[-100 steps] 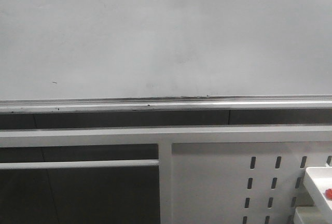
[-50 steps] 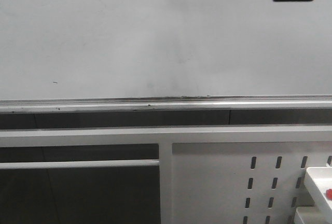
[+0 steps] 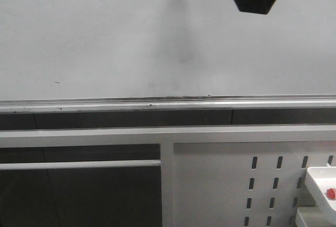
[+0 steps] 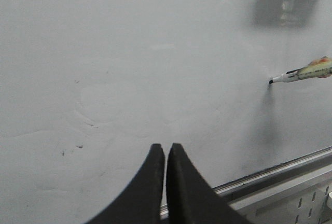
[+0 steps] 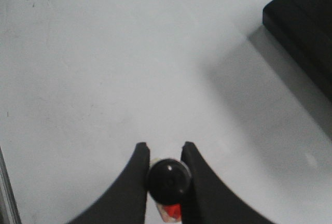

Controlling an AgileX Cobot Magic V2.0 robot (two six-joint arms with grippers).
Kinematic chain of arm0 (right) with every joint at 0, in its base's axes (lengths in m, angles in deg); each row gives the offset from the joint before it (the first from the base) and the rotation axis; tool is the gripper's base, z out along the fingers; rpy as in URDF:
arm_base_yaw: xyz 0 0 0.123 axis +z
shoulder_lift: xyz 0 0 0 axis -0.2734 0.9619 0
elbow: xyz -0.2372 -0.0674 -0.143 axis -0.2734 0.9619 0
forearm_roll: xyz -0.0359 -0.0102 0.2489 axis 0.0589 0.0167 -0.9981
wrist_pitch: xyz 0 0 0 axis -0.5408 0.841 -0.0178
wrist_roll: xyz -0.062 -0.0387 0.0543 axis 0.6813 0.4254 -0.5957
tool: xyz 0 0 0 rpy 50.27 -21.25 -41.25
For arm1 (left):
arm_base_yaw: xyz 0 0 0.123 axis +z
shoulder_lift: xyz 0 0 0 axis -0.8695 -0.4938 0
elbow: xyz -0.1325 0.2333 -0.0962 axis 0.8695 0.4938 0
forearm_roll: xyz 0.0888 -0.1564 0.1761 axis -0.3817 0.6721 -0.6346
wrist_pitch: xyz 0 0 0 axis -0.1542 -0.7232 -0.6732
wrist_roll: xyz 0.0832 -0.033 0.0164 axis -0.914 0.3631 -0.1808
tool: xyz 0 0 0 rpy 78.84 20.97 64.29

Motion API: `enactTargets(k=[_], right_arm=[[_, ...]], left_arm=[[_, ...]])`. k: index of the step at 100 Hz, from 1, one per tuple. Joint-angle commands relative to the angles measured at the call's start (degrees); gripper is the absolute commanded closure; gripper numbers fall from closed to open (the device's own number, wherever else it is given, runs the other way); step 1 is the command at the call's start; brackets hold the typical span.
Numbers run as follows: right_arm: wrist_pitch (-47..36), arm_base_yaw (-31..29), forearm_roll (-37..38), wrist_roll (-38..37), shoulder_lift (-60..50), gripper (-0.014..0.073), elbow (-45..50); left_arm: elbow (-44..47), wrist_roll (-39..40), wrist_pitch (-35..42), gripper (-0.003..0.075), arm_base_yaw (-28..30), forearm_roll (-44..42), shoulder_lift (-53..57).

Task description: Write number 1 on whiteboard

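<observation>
My right tool [image 5: 165,178] clamps a black-capped marker pen [image 4: 306,71], its long axis pointing into the glossy pale grey whiteboard [image 3: 105,38]; the tip looks touching, high up. No stroke yet. My left tool [image 4: 165,154] is closed, empty.

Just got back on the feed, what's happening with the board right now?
The right gripper is shut on a marker pen, and the pen's tip is at the whiteboard surface, high up on it. No stroke of the number 1 shows on the board yet, only faint smudges and specks. The left gripper is shut and empty, facing the board.
</observation>
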Motion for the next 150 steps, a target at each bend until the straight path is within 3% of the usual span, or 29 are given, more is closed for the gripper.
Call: enactTargets(k=[1,42,72,99,109,121,128,136,139,143,150], right_arm=[[-7.02,-2.4,-4.07,1.8,0.23,0.0663,-2.08],[-1.9,-2.4,-11.68,1.27,3.89,0.0663,-1.52],[-4.78,-2.18,-11.68,-4.72,13.05,0.0663,0.14],[-8.43,-1.02,-11.68,-4.72,13.01,0.0665,0.14],[-7.53,2.36,-11.68,-5.21,10.42,0.0671,0.14],[0.83,11.59,-11.68,-7.9,2.36,0.0671,-0.85],[12.46,17.58,-12.06,-7.88,-2.02,0.0671,-3.99],[24.8,20.9,-13.96,-7.88,-5.32,0.0671,-8.2],[28.85,21.67,-14.71,-7.88,-5.94,0.0671,-10.64],[34.52,21.92,-15.36,-7.88,-6.4,0.0671,-13.18],[43.06,22.0,-17.17,-7.88,-6.27,0.0671,-19.16]], left_arm=[[-1.33,0.74,4.59,0.074,0.2,0.65,-0.57],[-1.33,0.74,4.59,0.074,0.2,0.65,-0.57],[-1.33,0.74,4.59,0.074,0.2,0.65,-0.57],[-1.33,0.74,4.59,0.074,0.2,2.2,-0.57],[-1.33,0.74,3.89,0.0739,0.2,3.23,-0.57],[-4.36,-0.98,-3.73,0.0685,0.09,3.39,-0.67],[-7.12,-6.47,-9.51,0.0536,-0.03,6.21,-1.26],[-10.64,-17.12,-14.12,0.0352,-0.38,12.41,-2.97],[-11.82,-20.82,-15.7,0.0315,-0.56,14.9,-3.85],[-13.54,-26.99,-18.27,0.0296,-0.66,18.97,-5.51],[-15.96,-38.37,-22.79,0.0327,-1.04,27.22,-8.96]])
